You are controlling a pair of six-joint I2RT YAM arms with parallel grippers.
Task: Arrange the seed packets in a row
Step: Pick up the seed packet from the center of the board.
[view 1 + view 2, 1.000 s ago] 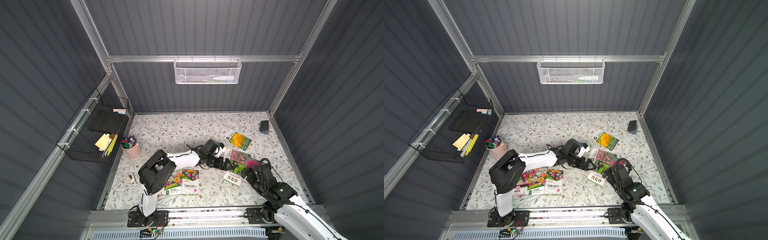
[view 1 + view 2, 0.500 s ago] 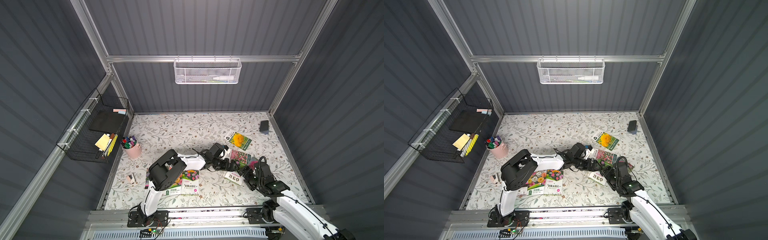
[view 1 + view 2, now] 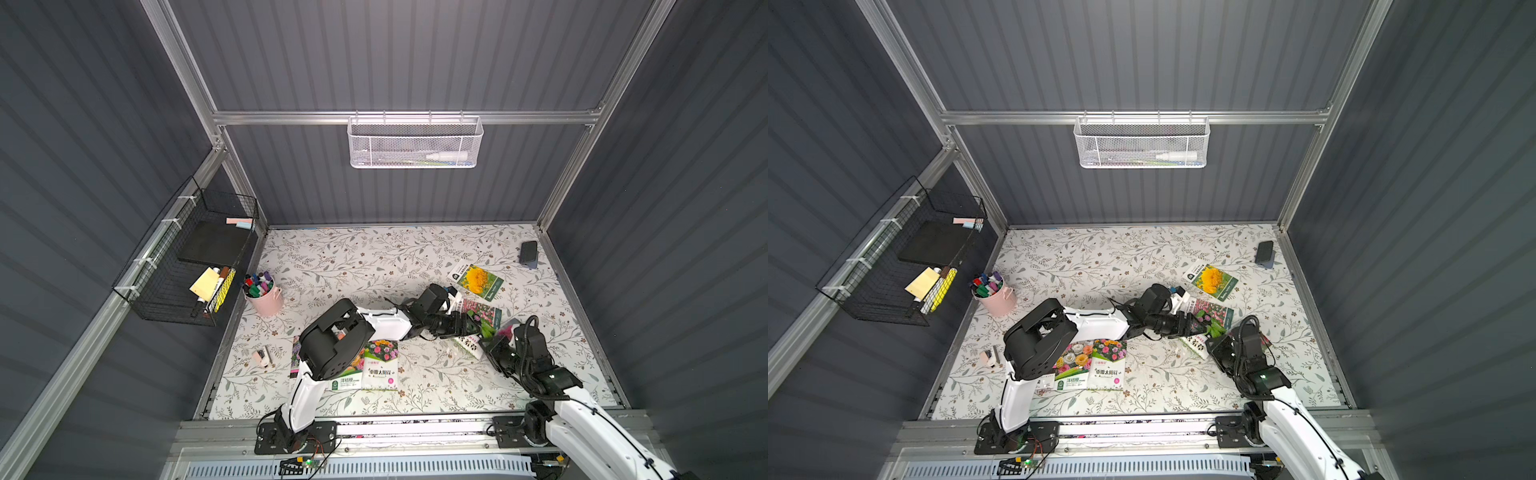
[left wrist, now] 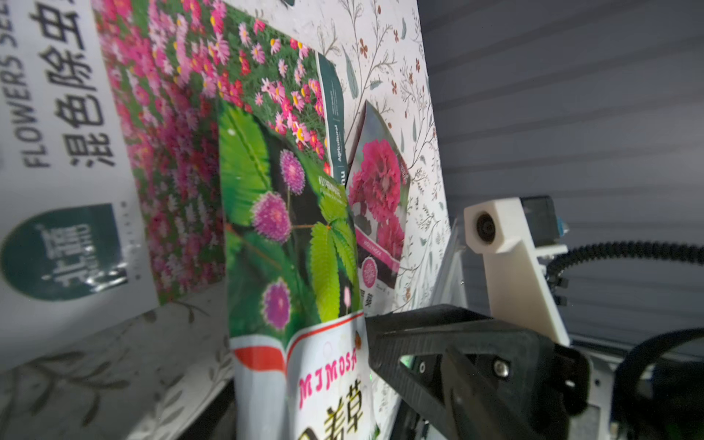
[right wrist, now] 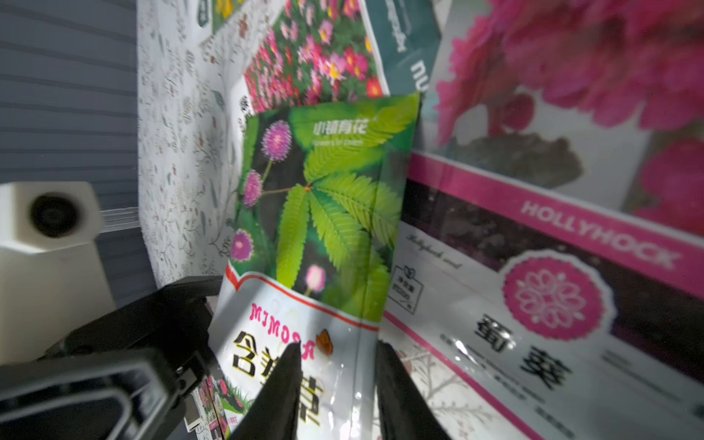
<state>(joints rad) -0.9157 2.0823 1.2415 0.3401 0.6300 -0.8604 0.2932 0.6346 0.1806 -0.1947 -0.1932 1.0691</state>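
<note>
The green mimosa seed packet (image 5: 327,198) (image 4: 297,247) stands tilted off the table at right of centre, its white end (image 3: 467,344) (image 3: 1196,343) between both arms. My right gripper (image 5: 337,354) (image 3: 486,347) straddles its edge, fingers (image 5: 282,381) still apart. My left gripper (image 3: 473,328) (image 3: 1198,326) reaches it from the left; its fingers show beside it. The hollyhock packet (image 5: 533,266) and the pink daisy packet (image 4: 183,114) (image 3: 482,311) lie beside it. A yellow-flower packet (image 3: 478,280) lies farther back. Three packets (image 3: 380,365) (image 3: 1073,365) lie side by side in front.
A pink cup of markers (image 3: 262,293) stands at the left edge. A small dark block (image 3: 528,251) sits in the back right corner. A small item (image 3: 262,357) lies at front left. A black wire basket (image 3: 187,266) hangs on the left wall.
Both arms have closed in on the mimosa packet, the left reaching further right. The jaws of both grippers have narrowed from wide open.
</note>
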